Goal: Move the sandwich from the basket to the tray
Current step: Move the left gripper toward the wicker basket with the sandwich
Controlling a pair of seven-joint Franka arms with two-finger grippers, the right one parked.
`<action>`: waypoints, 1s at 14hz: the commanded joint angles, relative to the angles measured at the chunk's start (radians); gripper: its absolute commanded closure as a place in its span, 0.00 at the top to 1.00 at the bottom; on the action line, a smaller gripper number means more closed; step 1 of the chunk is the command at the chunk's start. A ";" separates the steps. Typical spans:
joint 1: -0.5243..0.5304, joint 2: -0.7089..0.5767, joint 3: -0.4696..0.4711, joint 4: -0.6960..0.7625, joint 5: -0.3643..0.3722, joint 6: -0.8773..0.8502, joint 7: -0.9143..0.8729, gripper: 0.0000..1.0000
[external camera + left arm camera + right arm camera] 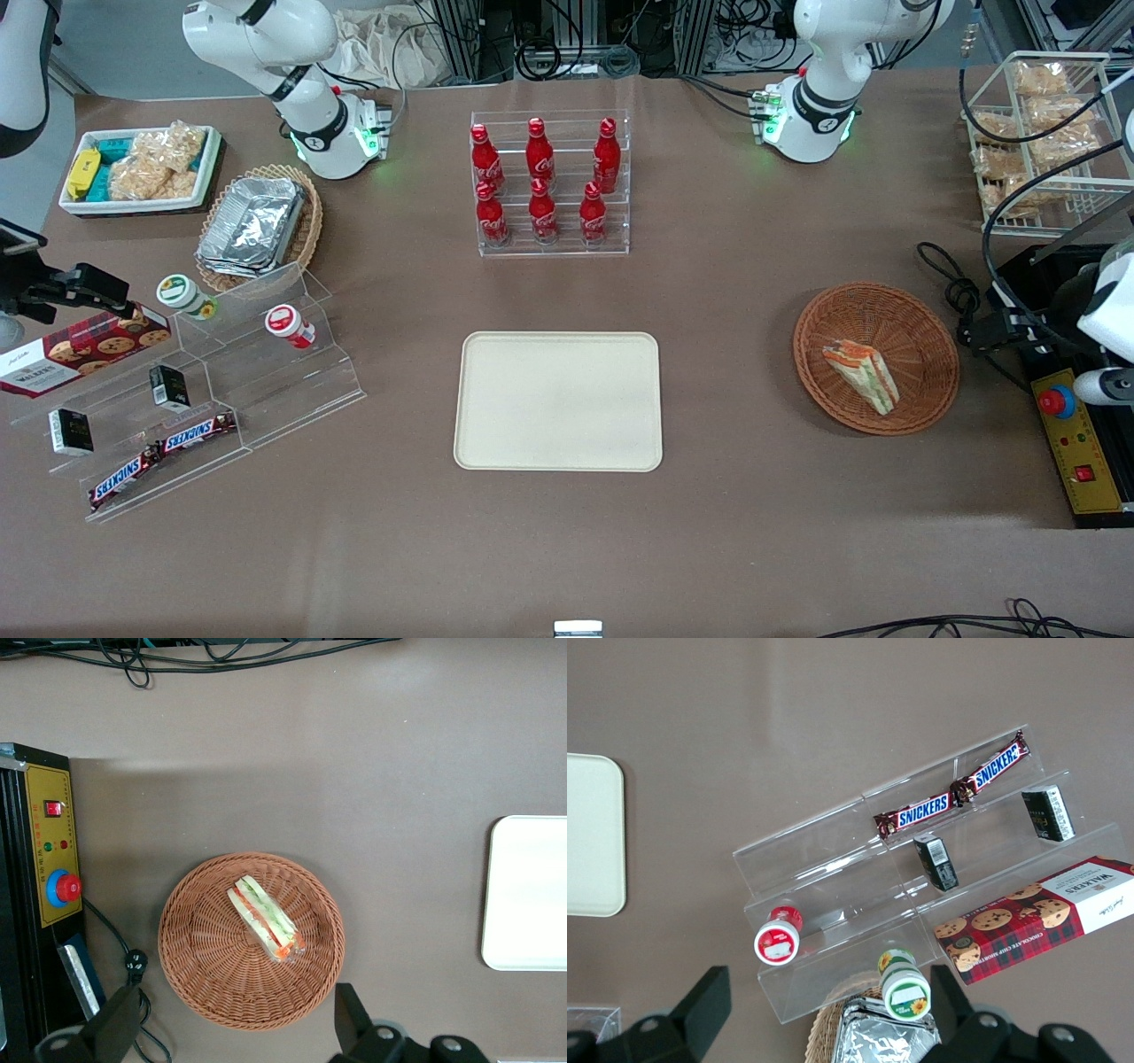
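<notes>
We look down from the wrist camera and the gripper (235, 1028) hangs above the basket (204, 979), its two dark fingers (113, 1023) spread wide apart with nothing between them. The sandwich (266, 918) lies inside the basket, a wrapped wedge resting on its side on the woven bottom, green and orange-red filling showing along its edge.

From the front we see the same basket (921, 332) toward the working arm's end of the worktop (567, 549), with the sandwich (861, 374) lying across its middle. The tray (558, 400) sits well apart from the basket, near the middle of the worktop, and its cream surface is bare. Farther from the front camera than the tray stands a clear rack of red bottles (542, 182). Just beside the basket, at the worktop's edge, we spot a yellow control box (1076, 443) with a red button, and a black cable (943, 270) curls near it.

Toward the parked arm's end we see a clear stepped shelf (257, 372) carrying chocolate bars (159, 454) and two small pots, and a lighter basket holding foil containers (252, 226).
</notes>
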 commanded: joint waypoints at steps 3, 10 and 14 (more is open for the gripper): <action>0.001 0.018 0.000 0.030 -0.005 -0.004 0.016 0.99; 0.009 0.024 0.006 -0.161 0.007 0.015 0.005 0.99; 0.012 0.010 0.010 -0.355 0.004 0.187 -0.157 0.99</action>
